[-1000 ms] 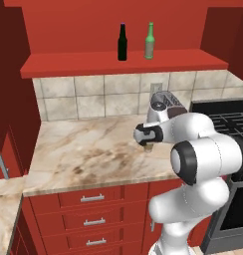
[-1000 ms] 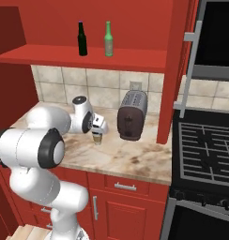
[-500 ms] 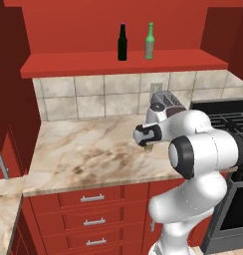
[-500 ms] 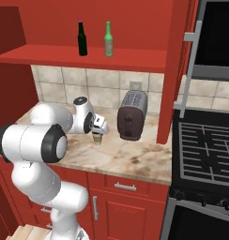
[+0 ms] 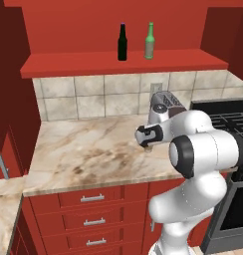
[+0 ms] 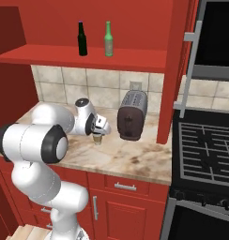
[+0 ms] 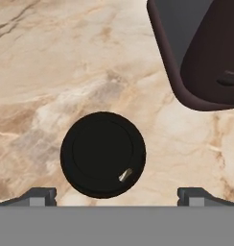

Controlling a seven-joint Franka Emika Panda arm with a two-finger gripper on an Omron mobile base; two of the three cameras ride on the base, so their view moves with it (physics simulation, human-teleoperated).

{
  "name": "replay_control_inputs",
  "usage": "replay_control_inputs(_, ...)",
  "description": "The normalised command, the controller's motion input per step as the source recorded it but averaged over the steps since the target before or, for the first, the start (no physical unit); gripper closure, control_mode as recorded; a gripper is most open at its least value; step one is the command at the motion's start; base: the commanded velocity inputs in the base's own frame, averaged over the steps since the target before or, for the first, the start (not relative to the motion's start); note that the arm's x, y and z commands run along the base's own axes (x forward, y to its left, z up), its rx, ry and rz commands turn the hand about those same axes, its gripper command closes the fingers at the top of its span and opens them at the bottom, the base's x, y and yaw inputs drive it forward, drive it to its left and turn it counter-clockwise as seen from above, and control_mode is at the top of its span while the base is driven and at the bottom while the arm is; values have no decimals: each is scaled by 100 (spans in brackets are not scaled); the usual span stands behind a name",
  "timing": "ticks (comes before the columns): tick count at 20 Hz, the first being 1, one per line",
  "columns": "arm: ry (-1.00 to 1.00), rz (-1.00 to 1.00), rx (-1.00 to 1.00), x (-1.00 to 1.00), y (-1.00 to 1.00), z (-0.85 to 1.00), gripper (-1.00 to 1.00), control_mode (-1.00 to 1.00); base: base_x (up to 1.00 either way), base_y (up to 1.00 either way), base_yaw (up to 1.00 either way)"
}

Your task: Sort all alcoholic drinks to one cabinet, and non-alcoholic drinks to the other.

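**Open tool poised over the lidded cup, bottles up on the shelf**

Left base view: the near-black bottle [image 5: 122,43] with its purple cap and the green bottle [image 5: 150,41] stand upright, side by side but apart, on the red shelf [image 5: 68,66] above the tiled backsplash. Below, the white arm bends over the marble desk [image 5: 88,154], with the tool [image 5: 148,145] pointing down near the toaster [image 5: 167,100].

Right base view: the two bottles stand on the shelf, dark one to the left of the green one. The tool sits directly above a short tan paper cup [image 6: 97,139] that stands on the desk just left of the toaster. The stove [image 6: 205,154] lies to the right.

Hand view: the cup's round dark lid [image 7: 103,154] lies between the two fingertips [image 7: 40,195], which stand wide apart on either side and do not touch it. The toaster's dark body fills the upper right corner.
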Motion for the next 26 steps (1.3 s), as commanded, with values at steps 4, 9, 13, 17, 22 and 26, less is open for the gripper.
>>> replay_control_inputs(4, -2, 0, 0, 4, -3, -7, -100, -100, 0, 0, 0)
replay_control_inputs(9, -2, 0, 0, 5, 0, -9, -100, -100, 0, 0, 0)
replay_control_inputs(13, 0, 0, 0, 14, 0, -5, -100, -100, 0, 0, 0)
replay_control_inputs(17, 0, 0, 0, 14, 0, -3, -100, -100, 0, 0, 0)
replay_control_inputs(22, 0, 0, 0, 15, 0, 0, -100, -100, 0, 0, 0)
replay_control_inputs(26, 0, 0, 0, 9, 0, 0, -100, -100, 0, 0, 0)
